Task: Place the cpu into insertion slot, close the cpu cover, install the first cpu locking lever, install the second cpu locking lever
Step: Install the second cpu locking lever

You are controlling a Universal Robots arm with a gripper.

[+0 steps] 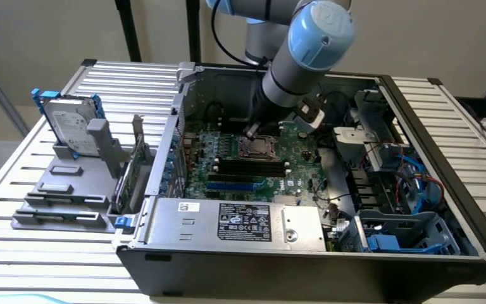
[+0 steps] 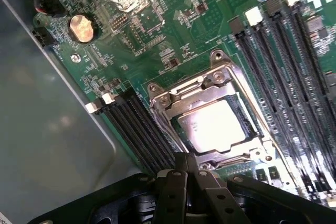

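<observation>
While the cpu [image 2: 212,125] lies flat in the insertion slot [image 2: 242,109] with the cpu cover [image 2: 210,85] down around it, the tool [image 2: 187,174] sits just beside the socket's edge, its fingers [image 2: 173,192] clenched together and holding nothing. Long black memory slots [image 2: 142,132] run along both sides of the socket on the green motherboard [image 2: 157,35]. In the exterior view the tool [image 1: 250,132] reaches down into the open computer case [image 1: 311,266], which rests on a slatted worktop [image 1: 23,190]; a hard drive [image 1: 70,123] stands to the exterior view's left.
</observation>
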